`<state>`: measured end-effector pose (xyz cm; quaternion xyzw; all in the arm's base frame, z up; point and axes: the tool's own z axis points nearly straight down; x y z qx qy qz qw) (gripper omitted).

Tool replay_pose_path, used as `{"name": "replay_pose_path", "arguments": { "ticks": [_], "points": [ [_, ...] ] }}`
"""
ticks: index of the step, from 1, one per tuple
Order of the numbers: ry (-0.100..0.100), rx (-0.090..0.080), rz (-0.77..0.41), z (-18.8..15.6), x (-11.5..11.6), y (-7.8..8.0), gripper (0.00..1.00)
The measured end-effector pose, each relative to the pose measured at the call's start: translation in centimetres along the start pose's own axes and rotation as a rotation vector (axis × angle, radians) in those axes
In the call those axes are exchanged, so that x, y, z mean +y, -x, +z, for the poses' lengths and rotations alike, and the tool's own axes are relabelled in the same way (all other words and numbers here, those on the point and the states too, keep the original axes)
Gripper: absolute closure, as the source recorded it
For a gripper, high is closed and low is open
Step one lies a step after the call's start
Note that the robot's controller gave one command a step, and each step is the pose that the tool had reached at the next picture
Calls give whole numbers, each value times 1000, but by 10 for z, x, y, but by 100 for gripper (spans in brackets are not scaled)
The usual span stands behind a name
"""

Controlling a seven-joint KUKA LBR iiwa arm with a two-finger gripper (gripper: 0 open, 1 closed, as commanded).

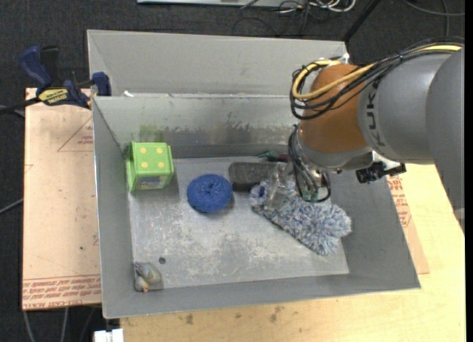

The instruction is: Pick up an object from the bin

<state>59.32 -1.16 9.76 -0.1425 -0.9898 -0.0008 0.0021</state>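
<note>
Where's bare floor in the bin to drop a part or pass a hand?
Widest bare patch: front middle of the floor, between the small brownish thing front-left, the blue scrubber and the fluffy blue-white cloth. Crowded: back middle, where scrubber, dark block, cloth and tool bunch.

KUKA lettering, partly visible, on grey arm point(421, 104).

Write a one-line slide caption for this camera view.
Gripper low over a fuzzy blue-white cloth; blue ball and green cube nearby.
</note>
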Motion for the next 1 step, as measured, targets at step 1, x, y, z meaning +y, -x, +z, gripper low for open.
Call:
{"name": "replay_pose_path", "arguments": {
  "ticks": [1],
  "points": [
    [2,-8,0,-13,1,2,100]
  ]
}}
